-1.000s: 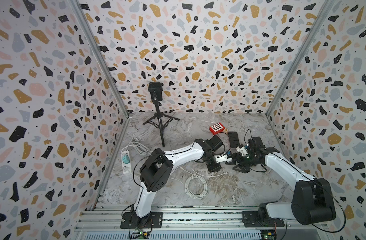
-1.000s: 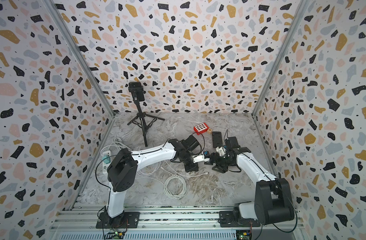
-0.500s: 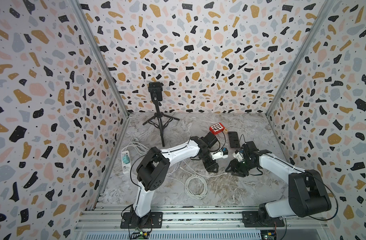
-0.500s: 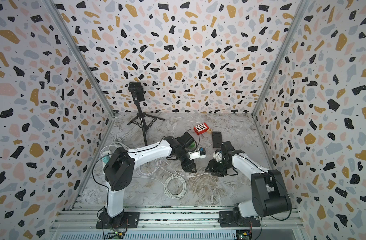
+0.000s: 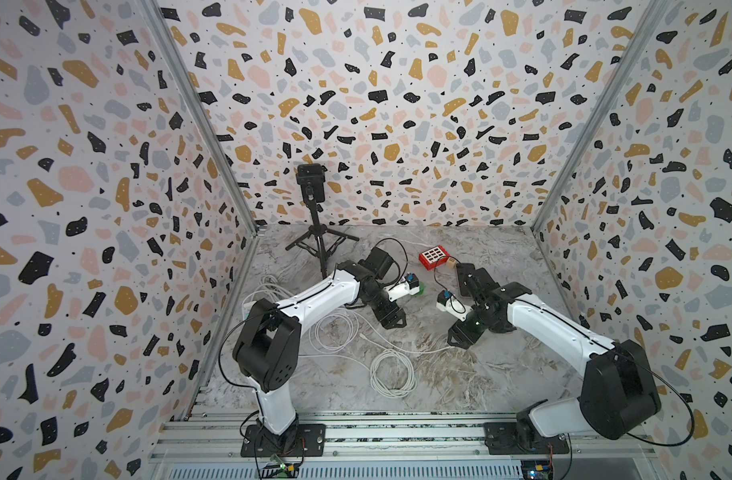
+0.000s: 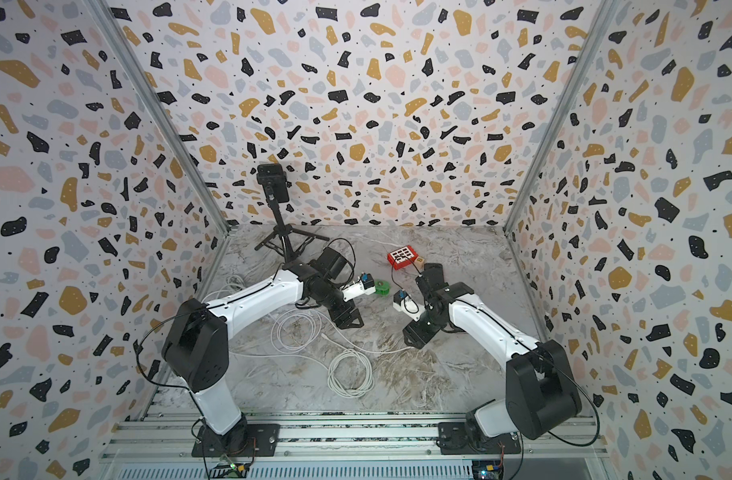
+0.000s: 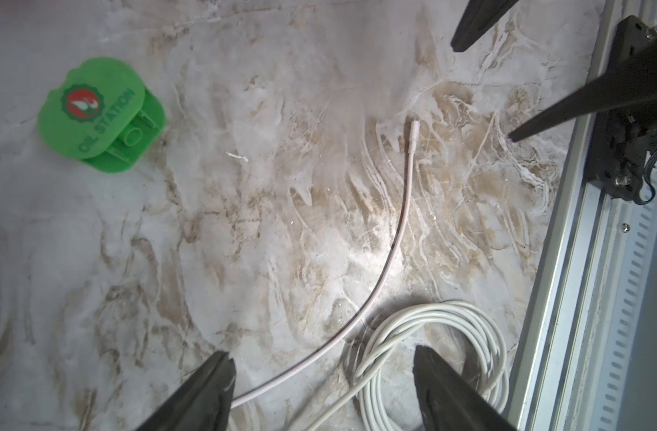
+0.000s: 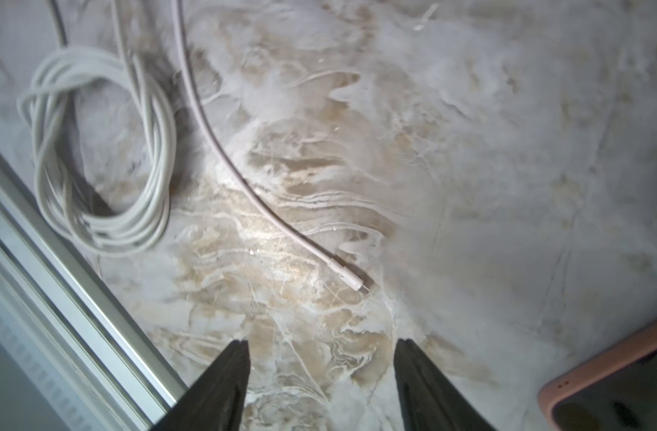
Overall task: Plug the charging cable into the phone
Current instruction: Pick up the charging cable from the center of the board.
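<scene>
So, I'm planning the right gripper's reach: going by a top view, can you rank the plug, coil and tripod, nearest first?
1. Plug, just ahead of the right gripper.
2. Coil, toward the front, mid-scene.
3. Tripod, at the back, on the left.

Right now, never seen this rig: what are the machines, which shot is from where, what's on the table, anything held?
A left arm and a right arm stand at the near edge of the table. Both top views look down on the whole cell; each wrist view rides on one arm. On the table lie a thin cable with its plug free, a white coil, a green tag, a red block and the phone. The left fingers and right fingers are open; nothing is held.
</scene>
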`<state>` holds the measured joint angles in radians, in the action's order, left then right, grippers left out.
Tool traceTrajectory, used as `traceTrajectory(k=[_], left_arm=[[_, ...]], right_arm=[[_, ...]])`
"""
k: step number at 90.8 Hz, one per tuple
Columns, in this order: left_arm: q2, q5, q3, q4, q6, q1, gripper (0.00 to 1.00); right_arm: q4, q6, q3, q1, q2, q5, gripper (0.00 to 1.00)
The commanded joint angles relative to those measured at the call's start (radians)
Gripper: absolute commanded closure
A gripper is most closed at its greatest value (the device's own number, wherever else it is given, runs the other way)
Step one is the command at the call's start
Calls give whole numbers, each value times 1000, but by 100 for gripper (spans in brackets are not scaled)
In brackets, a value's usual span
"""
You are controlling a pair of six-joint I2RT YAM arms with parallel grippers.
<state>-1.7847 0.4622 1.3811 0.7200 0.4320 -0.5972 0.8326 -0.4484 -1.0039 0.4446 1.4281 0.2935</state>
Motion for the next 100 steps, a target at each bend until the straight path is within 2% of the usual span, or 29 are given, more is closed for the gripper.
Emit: traceTrajectory(k=[1,23,38,51,68,78,87,92,100], left_arm=[[48,-1,-22,-5,22,20,20],[59,53,-26,5,29,23,20],[77,109,-44,2,34,48,20],[79,117,-55,-9,27,61,20],[76,104,-62,-20,18,64,20],[66,104,-57,-18,11,65,20],[67,97,-57,-19,10,65,20],[66,98,-59,-20,8,65,20],[63,103,-61,-22,2,65,20]], right_arm=[[145,-415,-43,2,22,-1,28],[147,-552,-89,1,177,1,30],[-31,-621,-8,2,179,-59,37],[-158,-628,25,2,179,-19,42],[-105,-634,0,2,262,-33,51],[-31,-626,-36,14,296,-79,64],[-14,-630,-48,21,310,-127,88],[-26,-631,-45,29,309,-145,97],[-34,-629,-47,35,291,-147,100]])
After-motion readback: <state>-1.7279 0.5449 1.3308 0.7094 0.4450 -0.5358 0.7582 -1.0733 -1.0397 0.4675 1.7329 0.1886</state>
